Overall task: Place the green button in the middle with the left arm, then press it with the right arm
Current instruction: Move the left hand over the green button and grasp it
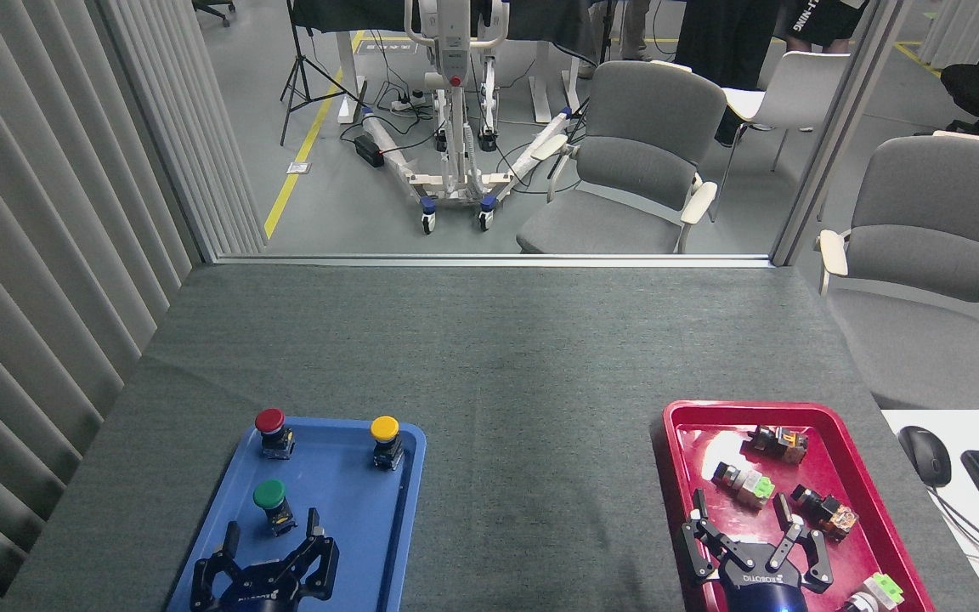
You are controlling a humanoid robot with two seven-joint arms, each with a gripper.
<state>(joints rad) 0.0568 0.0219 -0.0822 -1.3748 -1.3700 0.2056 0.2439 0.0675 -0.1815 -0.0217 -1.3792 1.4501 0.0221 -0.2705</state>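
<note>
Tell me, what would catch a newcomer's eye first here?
Probably the two bright trays on the dark table cloth: a blue tray at the left with red, yellow and green push-buttons, and a red tray at the right. Open black grippers hover at the near edge, left, right.

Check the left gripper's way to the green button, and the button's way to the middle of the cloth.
Nothing visible stands between the open left gripper and the green button. Toward the middle, only the blue tray rim must be cleared.

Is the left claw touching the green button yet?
Apart. The head view shows the open left claw just short of the green button, blue tray visible between fingertips and button base.
</note>
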